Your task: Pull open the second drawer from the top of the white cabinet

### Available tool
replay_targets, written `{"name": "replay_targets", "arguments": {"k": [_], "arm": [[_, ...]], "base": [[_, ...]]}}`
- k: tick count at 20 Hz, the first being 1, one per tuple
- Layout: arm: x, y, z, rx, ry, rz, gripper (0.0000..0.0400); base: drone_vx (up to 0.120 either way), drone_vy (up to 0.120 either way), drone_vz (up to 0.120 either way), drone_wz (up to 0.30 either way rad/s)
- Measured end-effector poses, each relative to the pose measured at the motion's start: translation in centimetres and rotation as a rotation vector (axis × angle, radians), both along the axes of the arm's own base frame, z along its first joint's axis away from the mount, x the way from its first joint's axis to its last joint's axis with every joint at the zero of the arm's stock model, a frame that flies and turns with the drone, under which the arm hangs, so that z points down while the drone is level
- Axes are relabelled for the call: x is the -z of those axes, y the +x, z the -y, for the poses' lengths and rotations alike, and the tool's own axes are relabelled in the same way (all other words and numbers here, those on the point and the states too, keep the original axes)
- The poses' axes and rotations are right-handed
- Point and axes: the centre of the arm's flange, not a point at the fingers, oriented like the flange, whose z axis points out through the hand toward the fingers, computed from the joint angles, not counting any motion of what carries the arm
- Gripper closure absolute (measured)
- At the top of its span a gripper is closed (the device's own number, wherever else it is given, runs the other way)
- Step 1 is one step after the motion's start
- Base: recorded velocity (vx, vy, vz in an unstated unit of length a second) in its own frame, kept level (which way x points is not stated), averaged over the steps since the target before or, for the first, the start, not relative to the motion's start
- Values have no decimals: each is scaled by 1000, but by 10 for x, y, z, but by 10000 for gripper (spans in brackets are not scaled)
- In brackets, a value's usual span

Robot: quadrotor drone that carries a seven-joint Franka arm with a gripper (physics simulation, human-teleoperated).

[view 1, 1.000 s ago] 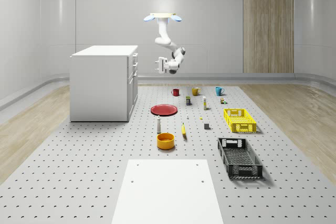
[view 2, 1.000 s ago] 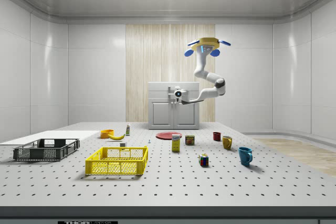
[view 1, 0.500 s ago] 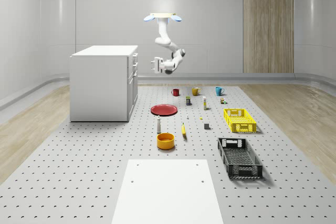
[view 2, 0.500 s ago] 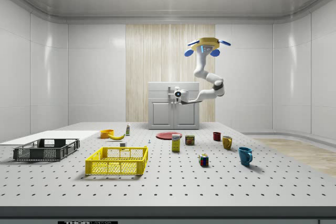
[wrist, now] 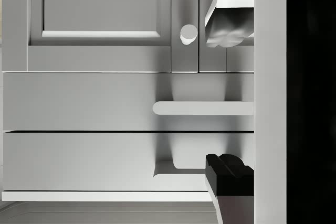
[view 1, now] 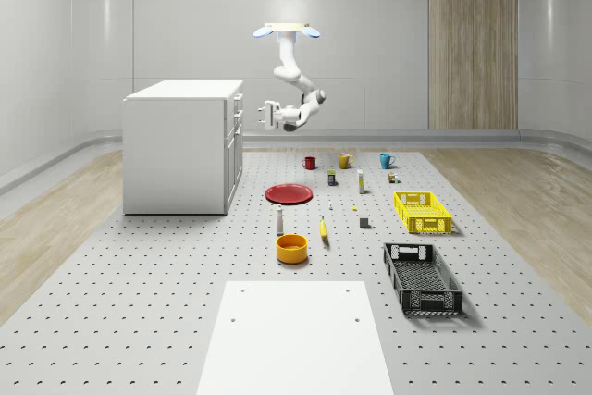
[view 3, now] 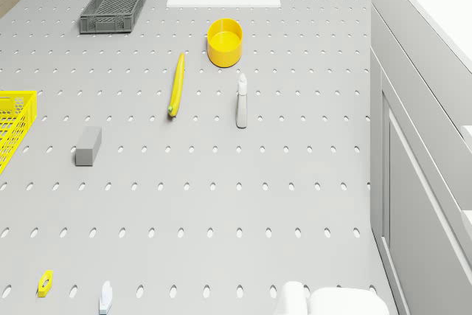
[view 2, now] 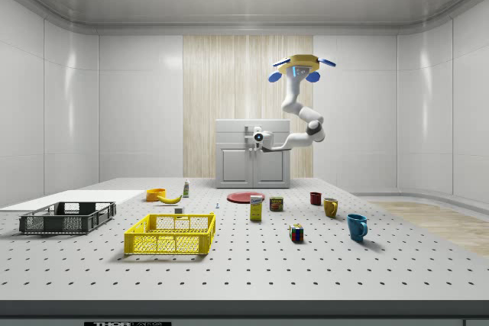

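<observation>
The room is pale-walled, with one wood-slat panel (view 1: pixel 472 39) behind a grey perforated worktop (view 1: pixel 139 302). A white cabinet (view 1: pixel 180 150) stands at the whole-scene view's left of that worktop; its second drawer (wrist: pixel 105 102) is shut, handle (wrist: pixel 202 108) standing out from its front. The drone (view 1: pixel 288 31) hovers beside the cabinet's front, above the worktop. The pincer (view 1: pixel 266 114) is spread wide, fingers (wrist: pixel 228 174) straddling the handle's level, just short of the drawers.
</observation>
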Motion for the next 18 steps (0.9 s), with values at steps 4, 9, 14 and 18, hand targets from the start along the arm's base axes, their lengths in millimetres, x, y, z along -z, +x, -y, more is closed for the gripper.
{"name": "replay_targets", "arguments": {"k": [4, 9, 14, 18], "arm": [[0, 0, -19, 0, 0, 0, 100], [0, 0, -41, 0, 0, 0, 100], [4, 0, -59, 0, 1, 0, 100], [8, 0, -66, 0, 1, 0, 100]], "base": [[0, 0, 0, 0], [0, 0, 0, 0], [0, 0, 0, 0], [0, 0, 0, 0]]}}
